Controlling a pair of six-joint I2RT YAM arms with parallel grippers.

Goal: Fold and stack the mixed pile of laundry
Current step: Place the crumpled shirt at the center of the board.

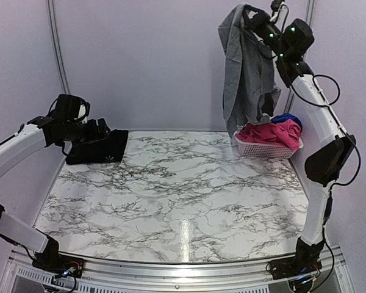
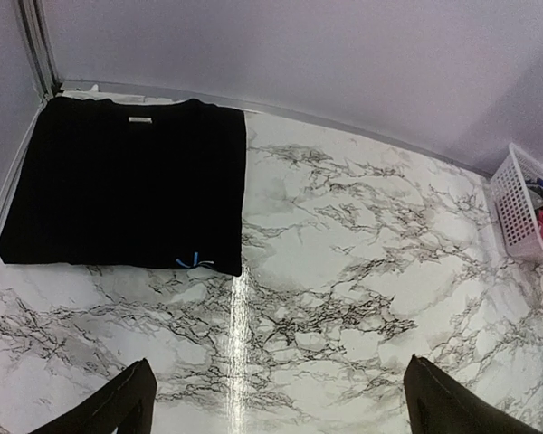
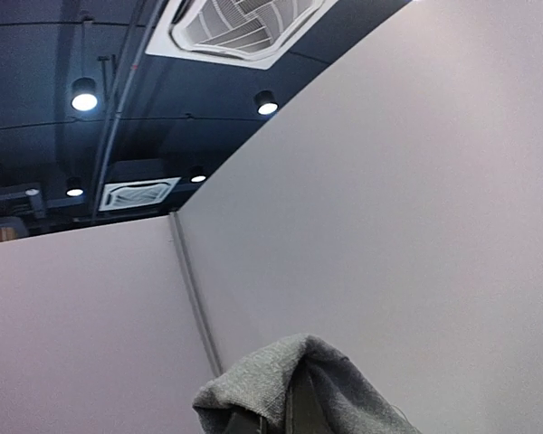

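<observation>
Clamped tight, the right gripper (image 1: 251, 13) is way up high with the grey trousers (image 1: 247, 79) pinched by one edge. They hang full length in front of the back wall, lower end down by the white basket (image 1: 265, 148); whether it touches what lies there, I cannot tell. That height looks deliberate: lifting by one edge lets the cloth drop free of the pile and straighten before it goes down flat. On the right wrist view, grey fabric bunches around the fingers. In the basket sit the bright pink piece (image 1: 268, 133) and the dark blue piece (image 1: 288, 119), not yet folded. At the far left corner of the marble table (image 1: 183, 195), the black cloth (image 2: 127, 181) lies folded in a neat rectangle, apparently the base of the stack. Just beside it hovers the left gripper (image 2: 281, 407), jaws spread wide and holding nothing, probably free to help lay out the trousers.
</observation>
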